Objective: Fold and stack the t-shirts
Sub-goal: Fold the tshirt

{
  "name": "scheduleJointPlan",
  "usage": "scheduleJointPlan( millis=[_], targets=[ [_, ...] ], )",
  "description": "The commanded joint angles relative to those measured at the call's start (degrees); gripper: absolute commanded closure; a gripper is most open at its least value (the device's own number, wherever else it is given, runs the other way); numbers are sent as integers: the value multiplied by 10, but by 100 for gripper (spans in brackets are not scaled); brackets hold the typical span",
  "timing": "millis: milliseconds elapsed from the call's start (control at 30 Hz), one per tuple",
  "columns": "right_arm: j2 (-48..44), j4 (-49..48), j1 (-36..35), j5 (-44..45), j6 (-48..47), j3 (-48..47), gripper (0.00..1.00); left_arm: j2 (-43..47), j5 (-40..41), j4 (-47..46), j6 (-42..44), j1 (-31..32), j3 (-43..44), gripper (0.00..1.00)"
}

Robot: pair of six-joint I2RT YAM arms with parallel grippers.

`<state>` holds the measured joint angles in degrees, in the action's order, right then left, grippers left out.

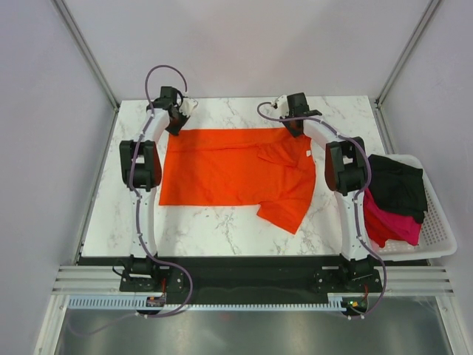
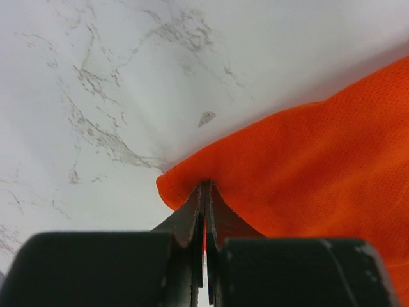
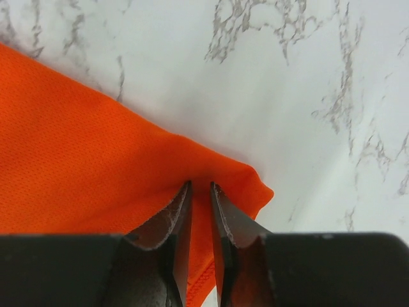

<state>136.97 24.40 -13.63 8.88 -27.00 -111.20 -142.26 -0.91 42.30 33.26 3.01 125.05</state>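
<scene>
Three soft cloth short-sleeved shirts: one bright orange-red t-shirt point(image 1: 229, 168) at frame centre, one black t-shirt point(image 1: 399, 185) and one pink t-shirt point(image 1: 388, 220) at the right edge. One white plastic mesh basket point(image 1: 436, 229), lower right. One white marble-patterned table point(image 1: 222, 229). Two black-and-white robot arms, the left arm point(image 1: 140, 166) and the right arm point(image 1: 344, 166). Two black two-finger grippers, the left gripper point(image 1: 177, 122) and the right gripper point(image 1: 295, 127), both in the upper half.

Open marble point(image 1: 236, 111) beyond the orange shirt point(image 1: 222, 170) — basket point(image 1: 443, 237) blocks the right edge.
</scene>
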Motion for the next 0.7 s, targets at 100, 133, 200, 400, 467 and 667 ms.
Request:
scheduleJointPlan(
  millis=[100,133,200,400,467,667],
  targets=[
    [59,16,8,13,-23,-90,75,-59,35,16,-19,0,84,98],
    [56,15,11,9,-29,-95,75,-57,32,16,-25,0,96,98],
    [34,14,12,-6,-34,-99,75,-44,27,13,-35,1,105,98],
    [-131,1,25,-109,-32,-35,68,118,-13,-2,-89,3,81,72],
    [-196,-30,26,-157,-51,71,59,185,-27,-11,-93,3,33,48],
    [-411,62,0,-286,-273,374,49,268,-29,-18,-95,3,-123,14]
  ],
)
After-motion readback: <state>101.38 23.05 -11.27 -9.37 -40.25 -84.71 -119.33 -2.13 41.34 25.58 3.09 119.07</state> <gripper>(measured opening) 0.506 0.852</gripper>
